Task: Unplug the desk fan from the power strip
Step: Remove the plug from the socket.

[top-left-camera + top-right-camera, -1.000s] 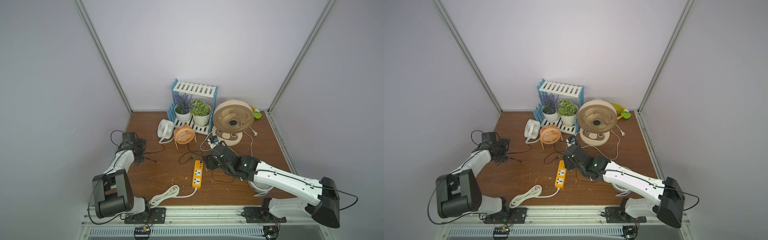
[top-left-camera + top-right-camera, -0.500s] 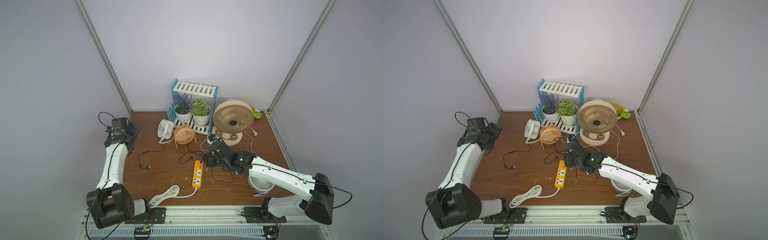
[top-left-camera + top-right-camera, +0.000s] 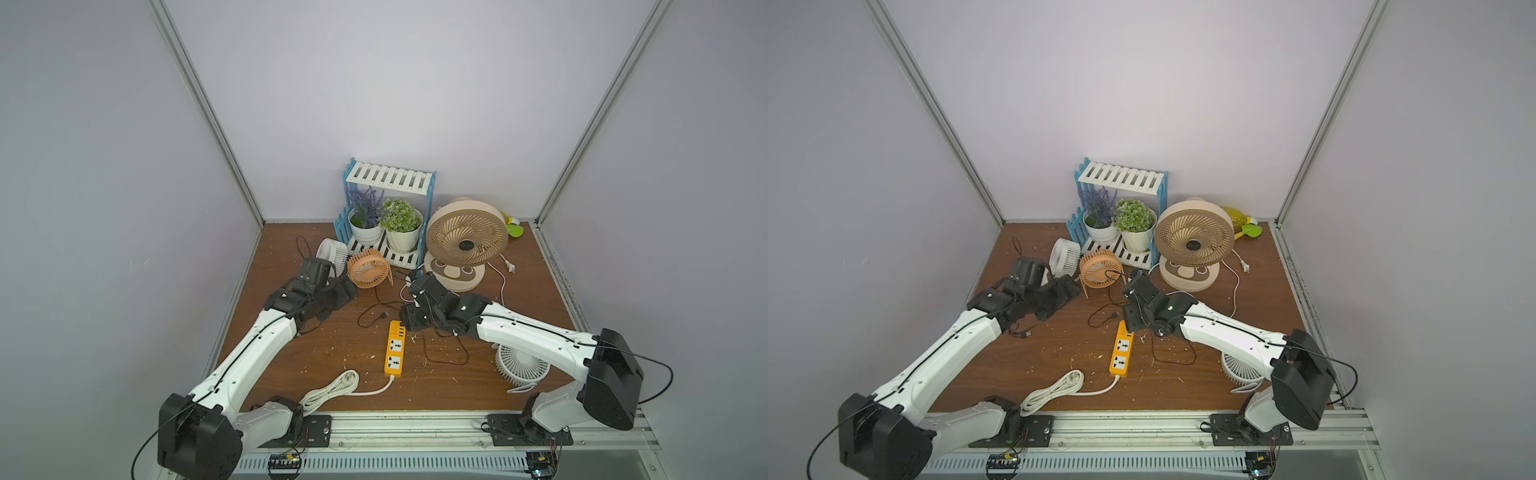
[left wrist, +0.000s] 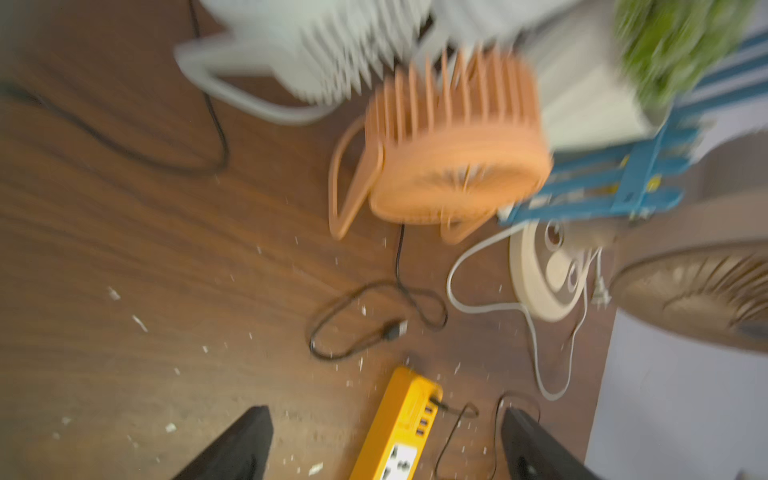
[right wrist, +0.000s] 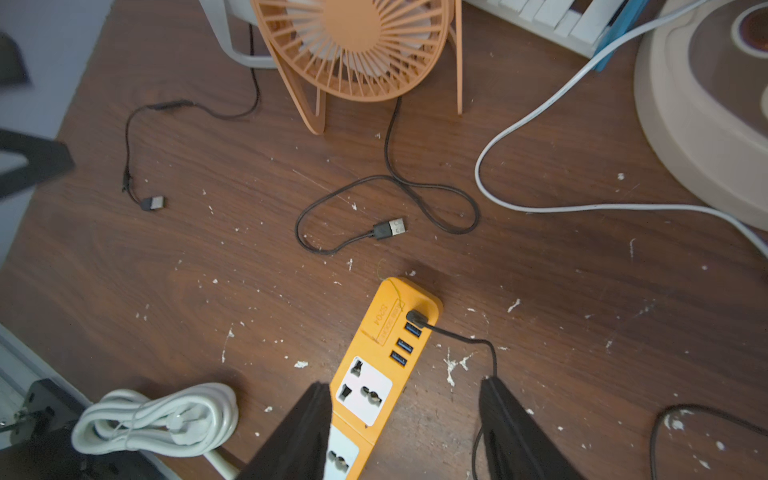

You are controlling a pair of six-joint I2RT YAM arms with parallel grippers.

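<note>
right jaws apart, power strip (image 5: 376,365) between them, off-centre

At the back of the brown worktop (image 3: 291,365) stands a blue-and-white slatted rack (image 3: 390,183) holding two white pots, one with purple flowers (image 3: 365,203), one with green leaves (image 3: 400,215). A large beige fan (image 3: 466,237) stands just beside it. In front stand a small orange fan (image 3: 368,270) and a white fan (image 3: 332,251). The orange fan's black USB lead (image 5: 388,228) lies loose.
</note>
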